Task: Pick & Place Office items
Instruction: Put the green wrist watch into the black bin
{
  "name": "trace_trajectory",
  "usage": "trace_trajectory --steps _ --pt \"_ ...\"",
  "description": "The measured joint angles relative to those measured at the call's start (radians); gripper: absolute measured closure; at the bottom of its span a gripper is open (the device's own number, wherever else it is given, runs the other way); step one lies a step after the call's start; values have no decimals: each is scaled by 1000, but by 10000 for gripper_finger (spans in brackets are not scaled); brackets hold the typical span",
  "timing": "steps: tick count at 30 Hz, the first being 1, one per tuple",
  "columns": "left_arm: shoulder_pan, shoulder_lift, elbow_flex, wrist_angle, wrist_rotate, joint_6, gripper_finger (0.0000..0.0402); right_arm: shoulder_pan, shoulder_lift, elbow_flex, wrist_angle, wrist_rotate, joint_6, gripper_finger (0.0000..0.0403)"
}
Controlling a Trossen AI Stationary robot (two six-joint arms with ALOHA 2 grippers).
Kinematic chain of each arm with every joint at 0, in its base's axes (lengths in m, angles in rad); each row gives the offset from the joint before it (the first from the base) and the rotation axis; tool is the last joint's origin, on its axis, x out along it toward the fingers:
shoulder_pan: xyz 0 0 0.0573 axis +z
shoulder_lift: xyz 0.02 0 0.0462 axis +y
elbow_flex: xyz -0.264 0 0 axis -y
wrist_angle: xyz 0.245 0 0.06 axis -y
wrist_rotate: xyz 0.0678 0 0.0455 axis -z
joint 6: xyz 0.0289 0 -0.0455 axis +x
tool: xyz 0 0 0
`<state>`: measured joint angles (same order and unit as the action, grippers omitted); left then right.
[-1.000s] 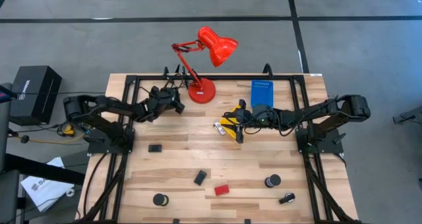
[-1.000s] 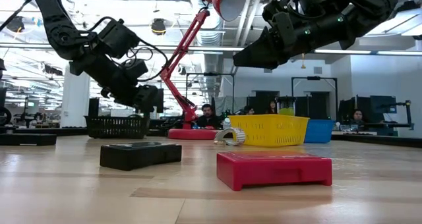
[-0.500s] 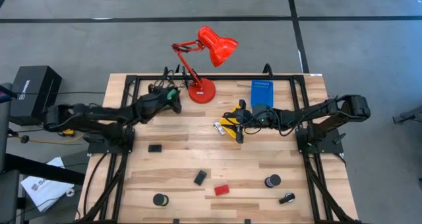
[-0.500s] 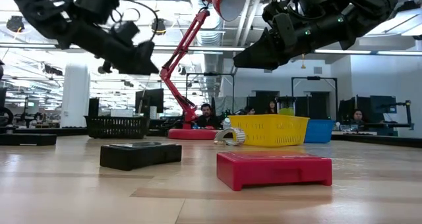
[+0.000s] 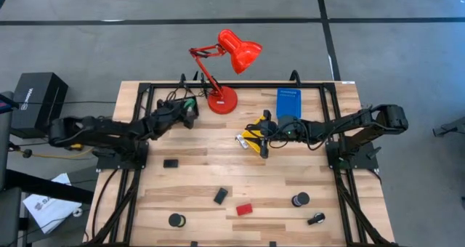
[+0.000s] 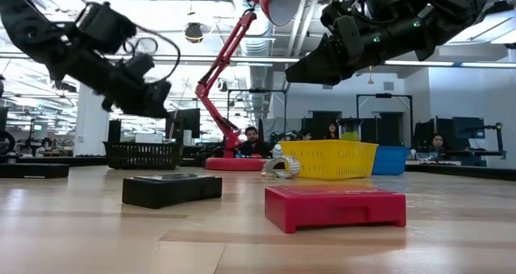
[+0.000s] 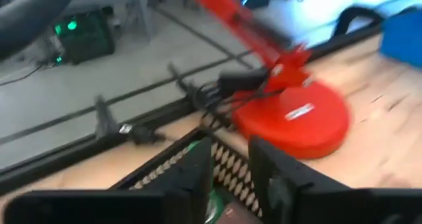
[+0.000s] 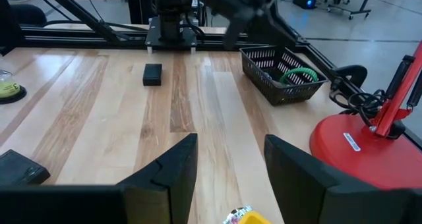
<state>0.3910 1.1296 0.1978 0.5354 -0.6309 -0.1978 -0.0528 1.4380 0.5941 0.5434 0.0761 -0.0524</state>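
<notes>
My left gripper (image 5: 186,111) (image 6: 156,107) (image 7: 231,145) hovers over the black mesh tray (image 8: 264,67) (image 6: 143,155) at the table's far left, fingers a little apart with nothing between them. A green ring (image 8: 300,74) lies inside that tray. My right gripper (image 5: 263,138) (image 8: 231,141) hangs open above the yellow tray (image 6: 326,159), a silvery clip (image 5: 240,139) beside it. On the near half of the table rest black blocks (image 5: 171,163) (image 5: 220,196), a red block (image 5: 244,209) (image 6: 334,206) and black tape rolls (image 5: 176,220) (image 5: 300,200).
The red desk lamp's base (image 5: 221,102) (image 7: 297,115) stands right of the black tray, with cables beside it. The blue tray (image 5: 288,102) sits at the far edge behind the yellow one. A small dark item (image 5: 315,219) lies near the front right. People sit in the room beyond.
My left gripper rose above the black tray as its arm stretched out, then sank back part of the way and shifted slightly toward the table's left. The right arm and the items on the table kept still.
</notes>
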Motion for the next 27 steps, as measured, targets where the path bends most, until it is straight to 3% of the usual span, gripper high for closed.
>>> trace_trajectory --steps 3,6,9,15,27 --pt "49 50 9 3 21 -23 361 0 0 0 3 0 0 237" --pt "101 99 34 9 130 -52 394 0 0 0 9 0 0 237" --pt "148 162 67 11 239 -52 395 0 0 0 15 0 0 237" --pt "231 296 113 12 139 -24 400 0 0 0 18 0 0 237" --pt "277 357 131 6 292 -45 400 -5 0 0 17 0 -8 237"
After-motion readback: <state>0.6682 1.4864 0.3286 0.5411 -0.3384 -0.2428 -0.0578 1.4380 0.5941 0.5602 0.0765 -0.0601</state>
